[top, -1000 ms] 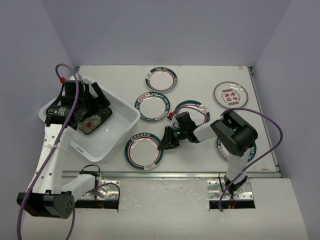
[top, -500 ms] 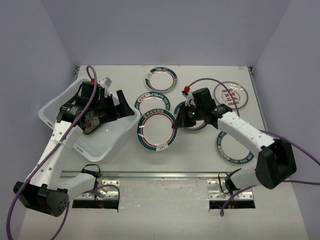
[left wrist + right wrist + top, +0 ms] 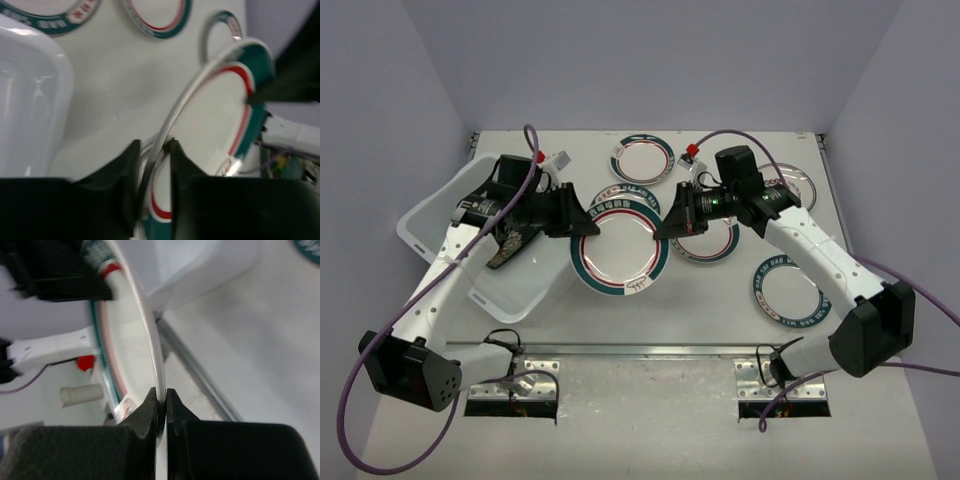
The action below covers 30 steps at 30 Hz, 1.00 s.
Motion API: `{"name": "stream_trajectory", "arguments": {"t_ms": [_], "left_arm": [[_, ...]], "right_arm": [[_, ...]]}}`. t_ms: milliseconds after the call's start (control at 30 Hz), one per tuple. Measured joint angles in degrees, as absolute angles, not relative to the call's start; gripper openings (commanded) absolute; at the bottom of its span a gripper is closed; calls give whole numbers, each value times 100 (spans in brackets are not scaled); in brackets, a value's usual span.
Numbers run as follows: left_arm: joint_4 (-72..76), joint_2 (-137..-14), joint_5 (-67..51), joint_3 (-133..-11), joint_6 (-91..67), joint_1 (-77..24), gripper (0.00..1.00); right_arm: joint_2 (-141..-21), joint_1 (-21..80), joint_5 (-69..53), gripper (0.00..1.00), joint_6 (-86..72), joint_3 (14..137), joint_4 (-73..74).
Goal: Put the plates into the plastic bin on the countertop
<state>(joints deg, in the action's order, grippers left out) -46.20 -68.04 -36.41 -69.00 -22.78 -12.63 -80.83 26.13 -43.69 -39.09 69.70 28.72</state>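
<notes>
Item: round plate (image 3: 620, 252), mid-handover.
Right gripper (image 3: 664, 226): clamped on the rim at 3 o'clock.
Left gripper (image 3: 580, 224): jaws pinching the rim at 9 o'clock.
Next, likely: right releases and left swings the plate into the bin (image 3: 510, 300).

Plate clamped between two pincers: crowded sides, open ground toward the rail.
The held plate (image 3: 620, 255) fills the gap between left pincer (image 3: 582, 225) and right pincer (image 3: 663, 228). Outboard of the left pincer: bin (image 3: 510, 300), with a black plate (image 3: 510, 245) inside. Beneath the right pincer: low plate (image 3: 712, 242). Beyond both: far plate (image 3: 642, 158). On the rail side of both: bare countertop (image 3: 710, 305).
</notes>
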Motion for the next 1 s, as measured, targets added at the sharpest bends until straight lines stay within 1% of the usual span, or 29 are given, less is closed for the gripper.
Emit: {"name": "stream_trajectory", "arguments": {"t_ms": [67,100,133,200,300,433,533,667,733,800,833,933,1000], "left_arm": [[-4556,-6732,-3599,-7057,-2286,-1291,0],[-4563,-6704,-3484,-7134,-2314,-1304,0],[-4612,-6696,-3249,-7203,-2364,-1314,0],[-4690,-6725,-2579,-7320,-2455,-1266,0],[-4829,-6844,-1894,-7471,-2674,-573,0],[-4773,-6866,-1254,-7469,-3136,1282,0],[-4638,-6864,-445,-7374,-3471,2368,0],[-4432,-6920,183,-7027,-3792,2723,0],[-4318,-7091,312,-6818,-3904,2771,3],[-4242,-7370,415,-6667,-3980,2794,11],[-4143,-7534,445,-6590,-4011,2796,12],[-3838,-8008,477,-6388,-4102,2804,24],[-3692,-8235,490,-6304,-4131,2817,33]], "right_arm": [[-8191,2484,-4452,73,-4021,6899,2793],[-8227,2443,-4494,93,-4099,6879,2727],[-8235,2439,-4512,99,-4173,6877,2628],[-8214,2426,-4488,99,-4213,6877,2484],[-8188,2275,-4258,99,-4205,6879,2575],[-8140,1884,-3728,99,-4043,6867,2943],[-7962,1698,-3437,99,-3890,6711,3150],[-7594,1662,-3135,99,-3718,6378,3341],[-7443,1663,-2937,99,-3678,6266,3463],[-7339,1664,-2636,99,-3640,6222,3587],[-7301,1663,-2456,99,-3622,6216,3625],[-7178,1613,-2073,99,-3536,6164,3696],[-7153,1571,-1986,99,-3473,6133,3720]]}}
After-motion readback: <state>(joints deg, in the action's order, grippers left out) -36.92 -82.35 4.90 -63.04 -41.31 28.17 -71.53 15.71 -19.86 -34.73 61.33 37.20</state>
